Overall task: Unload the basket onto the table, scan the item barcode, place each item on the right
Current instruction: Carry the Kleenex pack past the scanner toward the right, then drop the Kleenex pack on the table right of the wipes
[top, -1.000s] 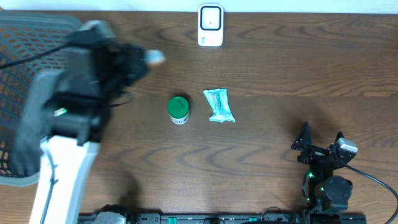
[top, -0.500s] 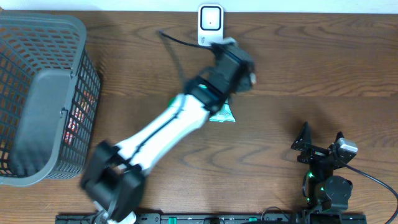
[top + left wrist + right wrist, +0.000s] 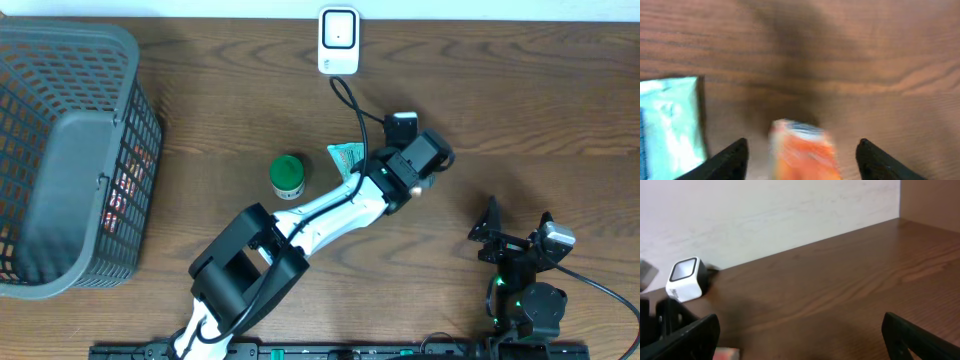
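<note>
We see our left fingers (image 3: 732, 161) spread wide, with a blurred orange item (image 3: 802, 150) between them and a gap on either side, so nothing is gripped. The item sits low over the bench (image 3: 865, 60), just right of the teal packet (image 3: 670, 125); whether it rests on the wood we cannot tell. From overhead, the left arm reaches across the middle, past the green-lidded jar (image 3: 288, 177), well apart from the white scanner (image 3: 338, 40). The basket (image 3: 140, 130) stands far left. Our right fingers (image 3: 690, 335) are wide and empty
</note>
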Controlling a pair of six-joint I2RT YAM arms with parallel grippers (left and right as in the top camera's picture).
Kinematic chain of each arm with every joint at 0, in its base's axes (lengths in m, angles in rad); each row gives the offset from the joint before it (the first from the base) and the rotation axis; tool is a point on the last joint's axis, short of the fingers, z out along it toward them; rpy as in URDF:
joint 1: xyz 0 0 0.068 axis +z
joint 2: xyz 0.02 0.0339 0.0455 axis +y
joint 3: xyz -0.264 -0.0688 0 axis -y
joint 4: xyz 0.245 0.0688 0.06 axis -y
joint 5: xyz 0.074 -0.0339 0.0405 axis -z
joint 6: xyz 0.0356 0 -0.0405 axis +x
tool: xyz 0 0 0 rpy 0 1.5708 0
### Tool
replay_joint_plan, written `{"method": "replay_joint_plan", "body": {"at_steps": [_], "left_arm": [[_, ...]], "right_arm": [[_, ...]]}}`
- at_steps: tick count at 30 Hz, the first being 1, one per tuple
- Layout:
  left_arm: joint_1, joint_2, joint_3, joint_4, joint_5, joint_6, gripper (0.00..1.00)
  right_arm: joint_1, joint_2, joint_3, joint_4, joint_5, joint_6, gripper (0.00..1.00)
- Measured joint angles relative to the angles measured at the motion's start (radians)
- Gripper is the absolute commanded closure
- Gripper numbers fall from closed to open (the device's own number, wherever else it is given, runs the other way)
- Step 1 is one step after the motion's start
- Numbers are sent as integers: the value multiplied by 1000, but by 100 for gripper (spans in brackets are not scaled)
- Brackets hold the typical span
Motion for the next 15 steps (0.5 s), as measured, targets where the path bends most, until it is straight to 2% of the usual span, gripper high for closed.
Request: {"method": "replay_joint_plan", "body": {"at_steps": [4,6,8,11,15], "left_arm": [[-6,-2,0,-74,-31,29,11],[-3,-16,0,-75,-42,98,2],[2,-50,-2,-78,-57,166,2],[23,-183,-7,-102,-101,275,2],[117,-461,-3,-162,-158,406,2]], "right_arm": [[0,0,0,0,0,0,1],[0,0,0,0,0,0,1],[0,0,0,0,0,0,1],[0,0,0,0,0,0,1],[0,0,0,0,0,0,1]]}}
